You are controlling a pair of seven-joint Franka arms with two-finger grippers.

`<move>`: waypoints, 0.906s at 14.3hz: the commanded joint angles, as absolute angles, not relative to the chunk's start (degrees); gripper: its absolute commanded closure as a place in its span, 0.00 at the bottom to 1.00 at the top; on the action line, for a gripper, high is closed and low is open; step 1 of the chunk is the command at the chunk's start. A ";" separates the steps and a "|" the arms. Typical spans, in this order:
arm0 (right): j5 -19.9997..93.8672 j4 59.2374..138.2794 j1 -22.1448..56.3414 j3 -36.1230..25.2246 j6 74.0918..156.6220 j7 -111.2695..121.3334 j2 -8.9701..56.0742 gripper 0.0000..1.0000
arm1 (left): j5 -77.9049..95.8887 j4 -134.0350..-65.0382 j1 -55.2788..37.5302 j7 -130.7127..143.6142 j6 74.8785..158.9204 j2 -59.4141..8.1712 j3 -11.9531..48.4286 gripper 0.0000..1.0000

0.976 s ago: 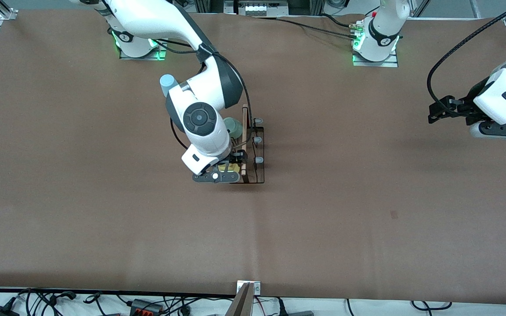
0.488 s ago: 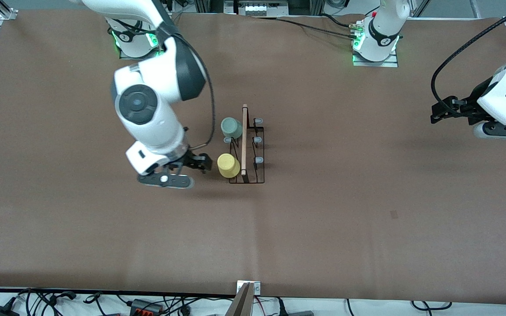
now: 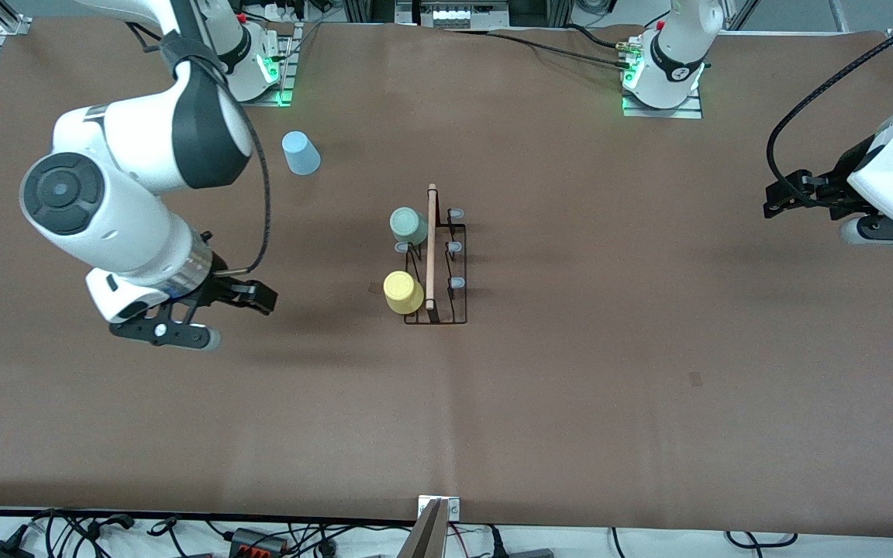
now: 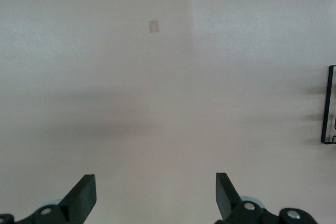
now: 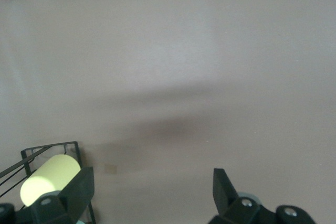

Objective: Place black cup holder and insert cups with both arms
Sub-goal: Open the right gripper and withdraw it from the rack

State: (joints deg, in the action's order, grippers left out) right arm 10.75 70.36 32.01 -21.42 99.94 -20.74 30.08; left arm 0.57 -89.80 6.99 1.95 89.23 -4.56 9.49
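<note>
The black cup holder (image 3: 446, 271) stands mid-table, its wooden rod handle (image 3: 431, 246) on top. A mint green cup (image 3: 408, 225) and a yellow cup (image 3: 402, 292) sit on pegs on the side toward the right arm's end. The light blue cup (image 3: 301, 153) stands on the table near the right arm's base. My right gripper (image 3: 260, 298) is open and empty over bare table beside the holder; its wrist view shows the yellow cup (image 5: 47, 179) and the holder's frame (image 5: 50, 149). My left gripper (image 3: 774, 200) is open and empty, waiting at its end of the table; the holder's edge (image 4: 331, 103) shows in its wrist view.
The brown table cover (image 3: 570, 387) spreads all round the holder. A metal bracket (image 3: 437, 519) and cables lie along the table's edge nearest the front camera. The arm bases (image 3: 662, 85) stand along the farthest edge.
My right gripper left the yellow cup on its peg, stayed open, and drew away toward the right arm's end of the table. The light blue cup came into sight. The left arm barely moved.
</note>
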 commanded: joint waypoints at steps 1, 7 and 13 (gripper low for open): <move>10.90 71.10 30.24 -21.18 98.27 -19.87 29.00 0.00 | 0.88 -90.00 7.12 2.20 88.42 -4.04 9.40 0.00; 10.29 71.89 15.67 -12.50 97.82 -15.73 23.48 0.00 | 0.88 -90.00 7.12 1.76 88.33 -4.04 9.40 0.00; 4.04 75.75 -2.26 -1.95 94.14 -2.41 16.62 0.00 | 0.88 -89.82 7.03 1.58 88.42 -4.04 9.49 0.00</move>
State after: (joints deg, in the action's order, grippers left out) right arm 5.18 72.67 2.27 -5.39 95.04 -7.93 19.69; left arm 0.57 -89.80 6.97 1.95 88.91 -4.56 9.47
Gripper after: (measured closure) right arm 0.000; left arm 0.000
